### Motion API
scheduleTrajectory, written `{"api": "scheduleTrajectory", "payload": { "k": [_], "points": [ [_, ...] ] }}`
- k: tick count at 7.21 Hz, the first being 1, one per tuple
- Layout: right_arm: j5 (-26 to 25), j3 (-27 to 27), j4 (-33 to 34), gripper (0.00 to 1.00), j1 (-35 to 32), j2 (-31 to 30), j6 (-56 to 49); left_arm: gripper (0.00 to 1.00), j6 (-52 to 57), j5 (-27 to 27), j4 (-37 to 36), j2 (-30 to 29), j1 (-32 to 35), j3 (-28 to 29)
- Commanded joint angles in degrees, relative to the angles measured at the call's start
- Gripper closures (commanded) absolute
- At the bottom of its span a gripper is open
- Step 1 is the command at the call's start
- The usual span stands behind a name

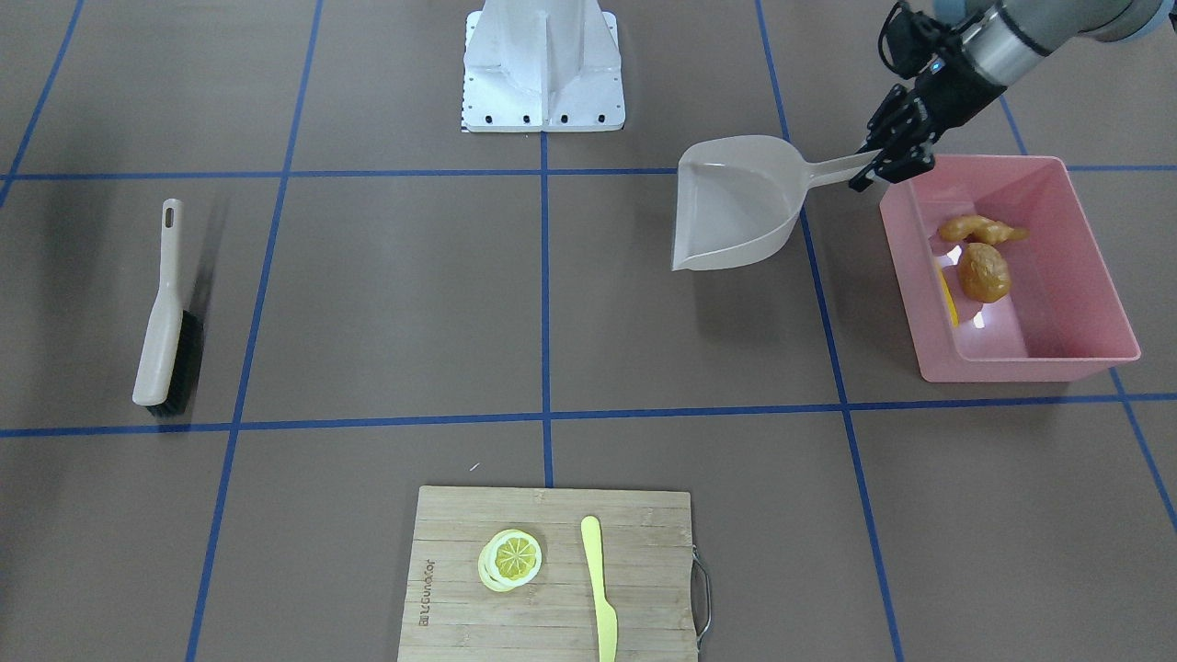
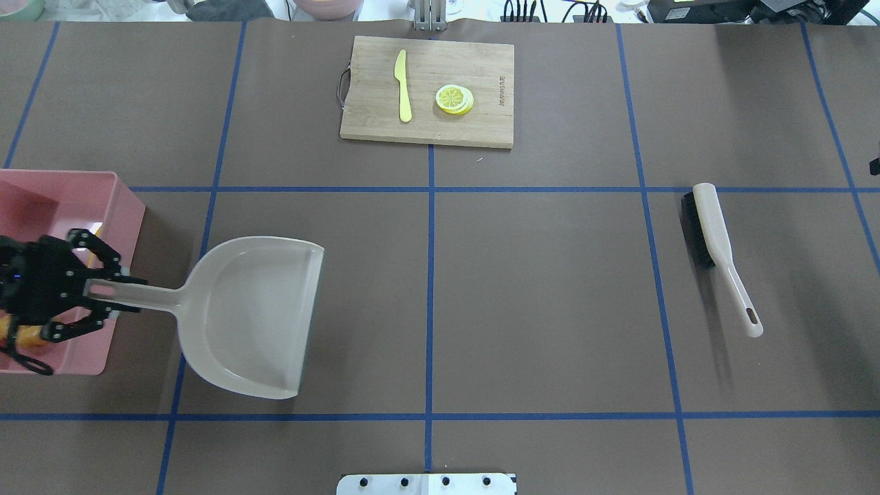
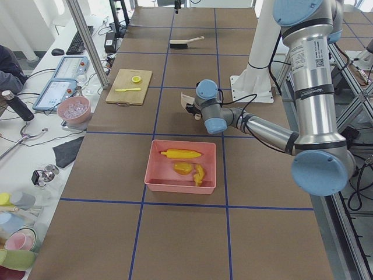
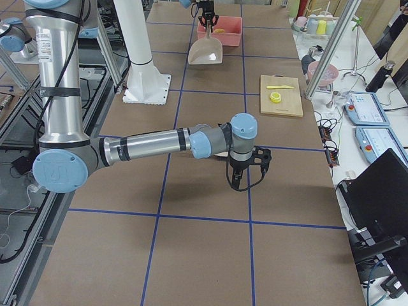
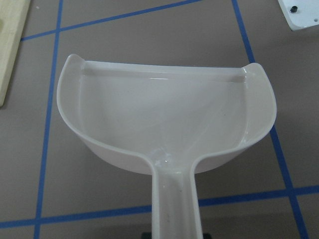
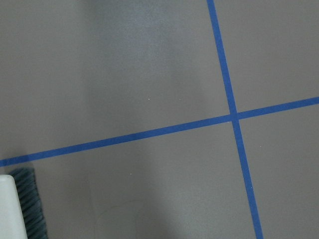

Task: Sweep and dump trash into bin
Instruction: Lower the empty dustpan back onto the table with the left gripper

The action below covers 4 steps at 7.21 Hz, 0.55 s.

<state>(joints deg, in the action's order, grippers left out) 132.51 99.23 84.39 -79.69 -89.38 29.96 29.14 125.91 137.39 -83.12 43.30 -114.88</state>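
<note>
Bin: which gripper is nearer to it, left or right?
Left. The left gripper is at the bin's rim, shut on the dustpan handle; the right gripper is far across the table.

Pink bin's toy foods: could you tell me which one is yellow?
The corn cob, long and yellow; the potato is brown, the ginger root tan.

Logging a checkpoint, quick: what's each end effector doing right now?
Left end effector: closed on the dustpan handle.
Right end effector: open and empty.

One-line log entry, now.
left gripper: shut on empty beige dustpan; yellow corn, tan ginger, brown potato: in pink plastic tub; right gripper: open, empty
</note>
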Motion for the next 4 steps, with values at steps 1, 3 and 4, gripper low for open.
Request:
{"api": "scheduleTrajectory", "payload": {
  "k": [1, 3, 4],
  "points": [
    [-0.5, -4.6, -1.0, 0.0, 0.4, 2.4, -0.3, 1.0, -4.7, 1.2, -0.2, -5.8, -3.7, 4.7],
    [-0.6, -6.3, -2.5, 0.0, 0.4, 2.5, -9.7, 1.0, -12.4, 3.8, -1.7, -7.8, -3.7, 5.5],
    [-0.5, -6.3, -2.0, 0.0, 0.2, 2.5, -13.0, 1.0, -12.7, 3.7, -1.9, -8.6, -3.4, 5.9]
  ]
}}
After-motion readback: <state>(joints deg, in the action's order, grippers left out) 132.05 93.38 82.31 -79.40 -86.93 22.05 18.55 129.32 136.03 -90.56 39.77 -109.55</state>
